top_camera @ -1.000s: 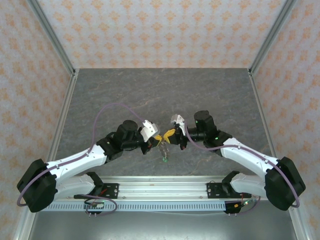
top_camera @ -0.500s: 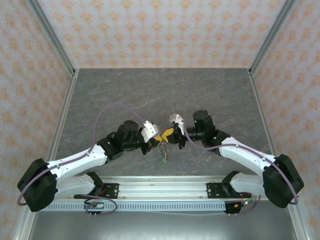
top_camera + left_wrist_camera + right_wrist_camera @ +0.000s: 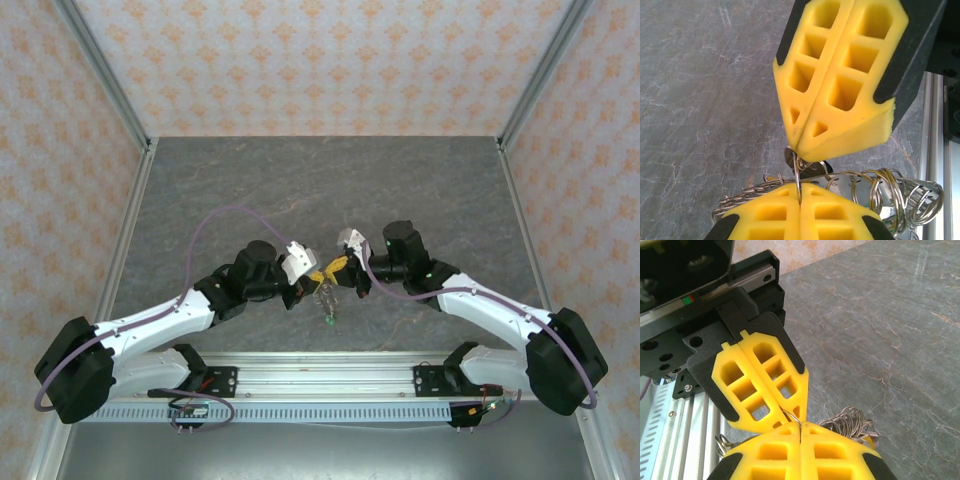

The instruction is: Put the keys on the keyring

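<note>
Left gripper (image 3: 800, 196) is clamped shut on the keyring (image 3: 797, 175), whose thin loop stands edge-on and runs straight into the tip of the right gripper (image 3: 799, 145), likewise closed on it. Keys (image 3: 328, 303) hang just below the meeting tips, about equally near both arms.

L gripper (image 3: 316, 276) + R gripper (image 3: 337, 267), keyring (image 3: 326, 296) btwn

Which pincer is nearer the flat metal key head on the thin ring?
Right. The right pincer, shut, has its tips against the key head at the far end of the thin ring; the left pincer, also shut, clamps the ring's near end, apart from the head.
</note>
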Robot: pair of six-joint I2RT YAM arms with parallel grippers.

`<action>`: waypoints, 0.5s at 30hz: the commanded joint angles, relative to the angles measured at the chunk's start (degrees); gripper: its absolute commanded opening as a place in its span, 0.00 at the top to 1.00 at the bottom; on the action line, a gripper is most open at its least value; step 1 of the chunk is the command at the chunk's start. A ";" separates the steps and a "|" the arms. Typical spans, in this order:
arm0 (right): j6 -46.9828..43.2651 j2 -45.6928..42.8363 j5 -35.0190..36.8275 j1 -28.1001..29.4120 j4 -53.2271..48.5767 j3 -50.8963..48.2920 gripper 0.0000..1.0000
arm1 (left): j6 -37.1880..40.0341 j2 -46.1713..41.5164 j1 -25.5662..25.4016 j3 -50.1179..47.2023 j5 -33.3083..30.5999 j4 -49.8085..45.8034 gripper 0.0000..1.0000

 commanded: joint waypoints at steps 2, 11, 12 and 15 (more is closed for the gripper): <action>-1.02 -0.06 3.94 0.32 0.06 0.30 1.00 | 0.54 -0.88 -0.43 2.16 2.36 4.07 1.00; 0.54 -0.03 8.96 0.30 0.39 -0.39 1.00 | 0.89 -1.09 -0.41 1.81 2.47 3.90 1.00; 0.71 -0.11 9.06 0.34 0.41 -0.47 1.00 | 1.15 -1.04 -0.43 1.81 2.47 3.81 1.00; 1.29 -0.20 9.52 0.30 0.16 -0.74 1.00 | 1.40 -0.95 -0.42 1.72 2.47 3.59 1.00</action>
